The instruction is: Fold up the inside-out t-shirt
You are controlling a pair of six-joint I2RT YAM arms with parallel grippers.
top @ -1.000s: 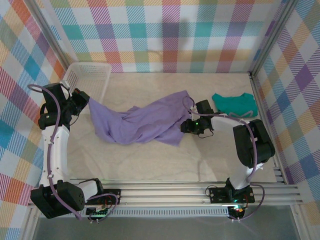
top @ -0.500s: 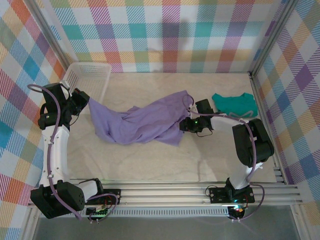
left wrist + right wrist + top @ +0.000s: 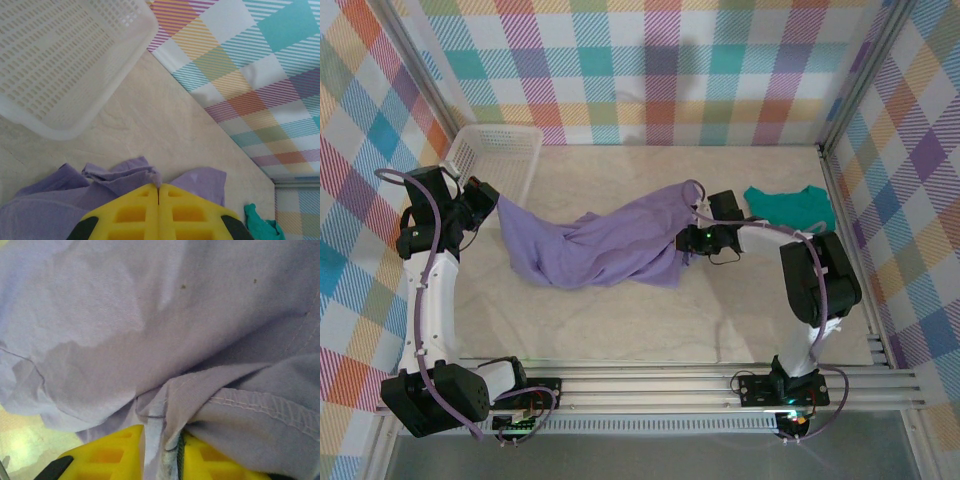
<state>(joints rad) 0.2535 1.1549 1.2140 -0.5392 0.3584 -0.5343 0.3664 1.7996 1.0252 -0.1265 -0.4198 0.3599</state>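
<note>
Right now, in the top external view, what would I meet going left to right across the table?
white basket → lavender t-shirt → right arm's fingers, at the shirt's right edge → teal garment

The table (image 3: 620, 330) is viewed from above and behind. From the left wrist, the basket (image 3: 65, 131) and wall (image 3: 240, 65) are faced. The right wrist view is taken close against the shirt (image 3: 150, 315), shared by all views.

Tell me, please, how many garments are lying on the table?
2: the lavender t-shirt spread across the middle, and a teal garment at the far right. Another could lie hidden under the t-shirt.
</note>
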